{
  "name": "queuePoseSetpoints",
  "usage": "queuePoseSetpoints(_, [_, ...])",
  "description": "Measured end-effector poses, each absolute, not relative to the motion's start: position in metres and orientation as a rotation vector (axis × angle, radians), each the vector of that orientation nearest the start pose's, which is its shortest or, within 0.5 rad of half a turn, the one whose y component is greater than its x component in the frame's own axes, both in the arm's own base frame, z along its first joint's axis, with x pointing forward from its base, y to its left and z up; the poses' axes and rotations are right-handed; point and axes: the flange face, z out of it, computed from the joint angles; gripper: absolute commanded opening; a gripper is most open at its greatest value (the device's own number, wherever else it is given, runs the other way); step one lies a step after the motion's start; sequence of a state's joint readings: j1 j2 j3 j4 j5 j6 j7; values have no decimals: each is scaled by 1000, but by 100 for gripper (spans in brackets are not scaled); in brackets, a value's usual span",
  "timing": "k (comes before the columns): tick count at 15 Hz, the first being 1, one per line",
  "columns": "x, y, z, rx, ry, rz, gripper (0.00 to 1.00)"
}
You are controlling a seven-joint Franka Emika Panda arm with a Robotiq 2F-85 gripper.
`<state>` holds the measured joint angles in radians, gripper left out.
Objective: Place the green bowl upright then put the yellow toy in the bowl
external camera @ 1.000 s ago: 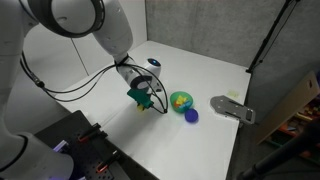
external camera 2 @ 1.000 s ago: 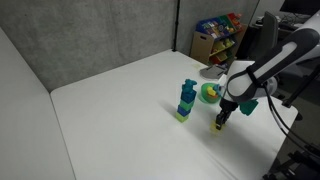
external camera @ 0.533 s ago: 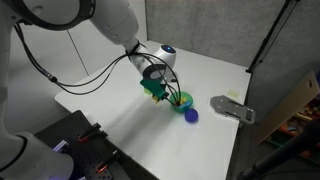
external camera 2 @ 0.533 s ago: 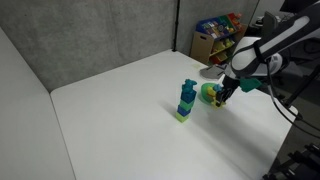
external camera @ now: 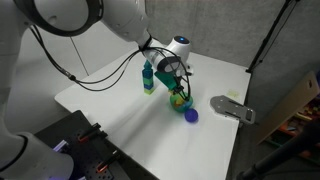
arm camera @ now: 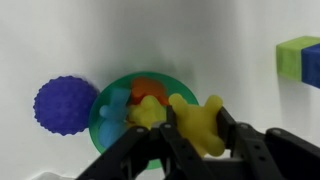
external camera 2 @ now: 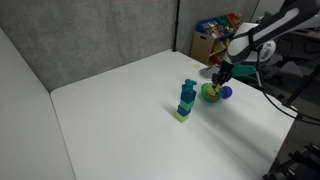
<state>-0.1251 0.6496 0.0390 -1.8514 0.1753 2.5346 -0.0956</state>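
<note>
The green bowl [arm camera: 112, 128] stands upright on the white table, with orange and blue pieces inside; it also shows in both exterior views [external camera: 184, 102] [external camera 2: 208, 94]. My gripper [arm camera: 196, 116] is shut on the pale-yellow lumpy toy [arm camera: 194, 130] and holds it just over the bowl's edge. A second yellow lump [arm camera: 148, 113] lies inside the bowl beside the fingers. In both exterior views the gripper [external camera: 177, 91] [external camera 2: 219, 79] hangs right above the bowl, and in the second the toy shows between the fingers.
A blue-purple knobbly ball [arm camera: 64, 105] [external camera: 191, 115] [external camera 2: 227, 92] lies right beside the bowl. A teal-and-green block tower [external camera: 148, 78] [external camera 2: 187, 100] [arm camera: 300, 60] stands near the bowl. A grey flat fixture [external camera: 234, 108] sits at the table's edge.
The arm has carried the yellow toy across the table, from beside the block tower to directly above the green bowl. The bowl, ball and tower have not moved.
</note>
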Motion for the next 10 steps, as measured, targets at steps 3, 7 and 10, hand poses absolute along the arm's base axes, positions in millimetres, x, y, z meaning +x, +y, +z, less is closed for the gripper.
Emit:
queuePoseSetpoints(3, [656,-62,158,-3022,305,-71,17])
queuePoseSetpoints(7, [664,-66,134,-3026,383,-43,66])
queuePoseSetpoints(10, [668,-69,129,-3024,412,-24,83])
